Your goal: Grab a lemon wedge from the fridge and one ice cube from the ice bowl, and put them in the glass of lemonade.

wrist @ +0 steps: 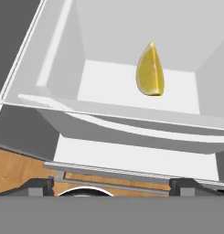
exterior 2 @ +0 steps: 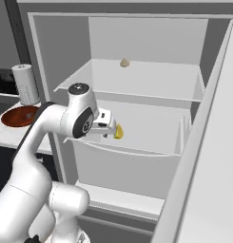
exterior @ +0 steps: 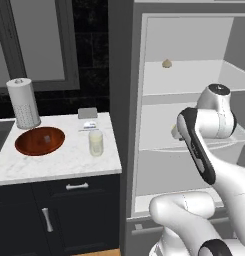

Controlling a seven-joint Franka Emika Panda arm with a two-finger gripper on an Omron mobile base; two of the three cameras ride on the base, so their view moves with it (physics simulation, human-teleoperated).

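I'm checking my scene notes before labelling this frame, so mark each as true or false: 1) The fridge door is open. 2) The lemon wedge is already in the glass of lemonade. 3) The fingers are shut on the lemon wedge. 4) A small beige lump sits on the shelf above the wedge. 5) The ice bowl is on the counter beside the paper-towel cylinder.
1) True: the fridge stands open.
2) False: the lemon wedge lies on a fridge shelf; the glass of lemonade is on the counter.
3) False: the gripper is open, near the wedge.
4) True: the beige lump.
5) True: the ice bowl is by the paper-towel cylinder.
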